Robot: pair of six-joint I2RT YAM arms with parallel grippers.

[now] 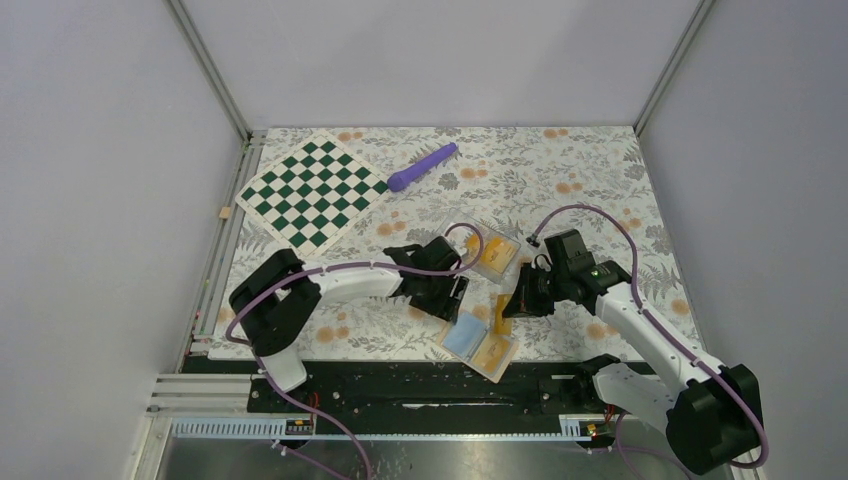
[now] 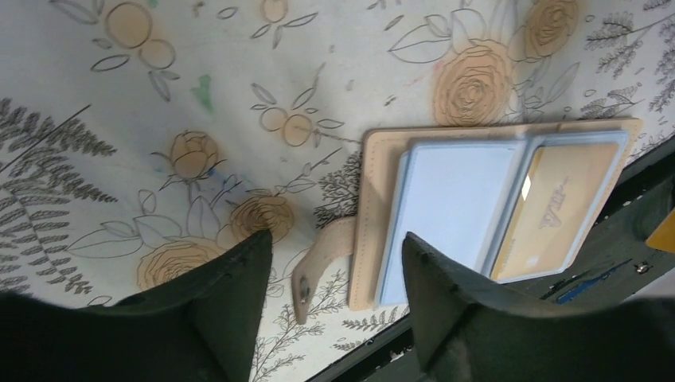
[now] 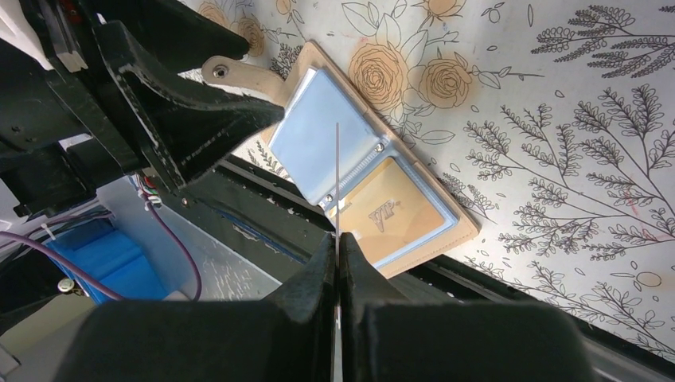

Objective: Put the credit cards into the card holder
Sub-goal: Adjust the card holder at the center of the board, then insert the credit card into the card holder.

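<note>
The tan card holder [image 1: 465,334] lies open and flat on the floral tablecloth [image 1: 600,170], low in the middle of the top view, partly over the black rail; its light blue pockets face up; its snap strap [image 2: 313,273] sticks out to the left in the left wrist view; a second credit card [image 2: 561,208] sits in the right-hand pocket. The left gripper [image 2: 336,239] hovers beside the holder, jaws spread, grasping nothing. The right gripper [image 3: 337,239] is clenched on a credit card [image 3: 337,175], seen edge-on as a thin line above the holder. A clear case [image 1: 497,253] with orange contents lies further up the frame.
</note>
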